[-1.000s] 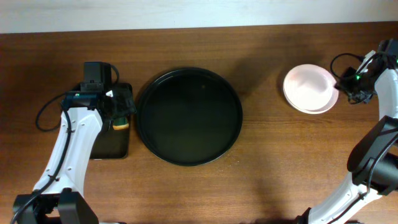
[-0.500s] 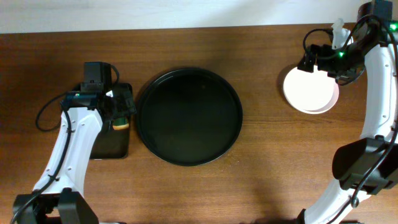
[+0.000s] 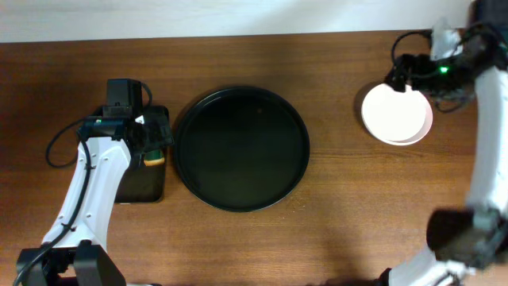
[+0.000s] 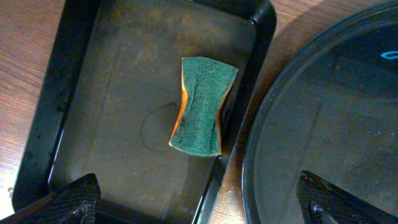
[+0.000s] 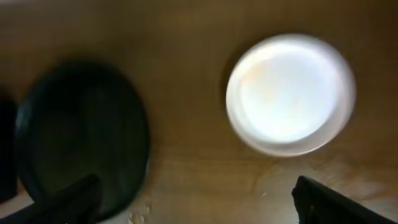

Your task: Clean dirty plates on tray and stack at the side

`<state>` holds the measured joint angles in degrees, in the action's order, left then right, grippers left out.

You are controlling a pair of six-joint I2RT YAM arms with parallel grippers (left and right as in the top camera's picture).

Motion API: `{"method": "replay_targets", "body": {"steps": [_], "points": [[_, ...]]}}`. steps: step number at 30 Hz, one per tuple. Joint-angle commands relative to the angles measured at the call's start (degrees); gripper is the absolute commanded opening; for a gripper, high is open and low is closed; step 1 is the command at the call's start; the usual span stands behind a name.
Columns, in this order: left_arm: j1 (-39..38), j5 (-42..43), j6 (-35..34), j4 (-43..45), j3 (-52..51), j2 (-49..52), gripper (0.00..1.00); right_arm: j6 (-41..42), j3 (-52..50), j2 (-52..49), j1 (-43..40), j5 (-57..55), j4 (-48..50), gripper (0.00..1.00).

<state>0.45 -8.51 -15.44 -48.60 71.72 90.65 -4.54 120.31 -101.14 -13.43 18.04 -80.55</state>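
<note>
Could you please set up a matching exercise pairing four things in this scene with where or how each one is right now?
Things:
1. round black tray
2. plates
3. sponge
4. left claw

Places or states:
A. stacked on the bare table, right side
B. lying in the rectangular tray
C. open, holding nothing
D. empty, at the middle of the table

Pairs: 1-D, 2-A, 3-B, 4-C
</note>
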Motion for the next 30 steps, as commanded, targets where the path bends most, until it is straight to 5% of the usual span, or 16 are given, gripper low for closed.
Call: {"method": "replay_targets", "body": {"steps": [1,6,9,16,18,23,27,30], "points": [[0.1,0.2,0.3,0.1,-0.3,-0.2,0.99,-0.2,1.0,15.8,0.4,-2.4,0.9,0.99],[0.1,0.2,0.3,0.1,-0.3,-0.2,0.99,-4.3,-0.4,36.2,8.2,-9.7,9.1,0.99],[0.1,0.2,0.3,0.1,-0.3,-0.2,0.99,-6.6,-10.4,49.0,12.1,-9.7,16.8,0.99],[0.1,0.2,0.3,0.1,-0.3,-0.2,0.99,-7.0,-69.3,86.5,10.9,-6.4,52.5,0.99],[0.0,0.2,0.3,0.1,-0.3,-0.2,0.99,-5.4,-88.8,95.9,10.0,-4.3,69.6,0.99],[0.0,0.2,0.3,0.1,-0.3,-0.2,0.99,2.1,-110.0,101.0,10.0,-6.1,90.6,0.99],[0.0,0.2,0.3,0.1,-0.3,-0.2,0.99,8.7,-118.2,101.0,10.0,-11.2,91.4,0.99],[0.0,0.2,0.3,0.1,-0.3,-0.2,0.99,8.7,-120.0,101.0,10.0,-11.2,83.3,0.99]]}}
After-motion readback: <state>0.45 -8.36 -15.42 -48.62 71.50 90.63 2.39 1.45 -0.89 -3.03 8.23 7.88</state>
